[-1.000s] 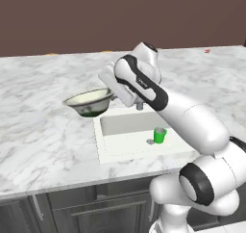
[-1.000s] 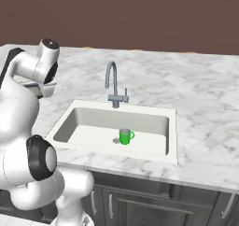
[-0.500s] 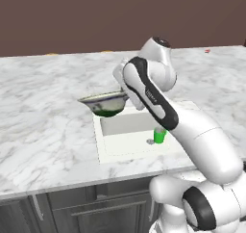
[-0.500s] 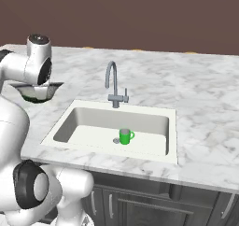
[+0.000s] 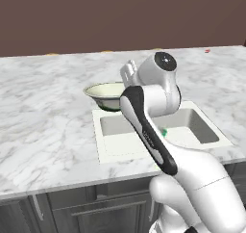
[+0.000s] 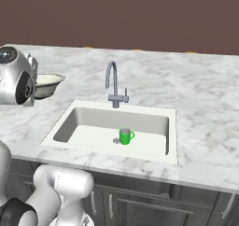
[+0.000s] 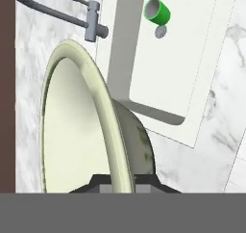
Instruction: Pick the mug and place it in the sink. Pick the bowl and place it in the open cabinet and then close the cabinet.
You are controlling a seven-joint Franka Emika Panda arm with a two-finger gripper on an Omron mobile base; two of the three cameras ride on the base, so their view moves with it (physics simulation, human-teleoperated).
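With the mug (image 6: 124, 136) already standing in the sink (image 6: 158, 122) beside the drain, gripper (image 7: 122, 183) clamped on the rim of the bowl (image 7: 96, 126), held above the counter (image 5: 43, 126), presumably for carrying to the cabinet.

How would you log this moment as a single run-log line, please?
mug: upright in sink, beside drain | bowl: rim gripped, held above counter | gripper: shut on bowl | cabinet step: pending
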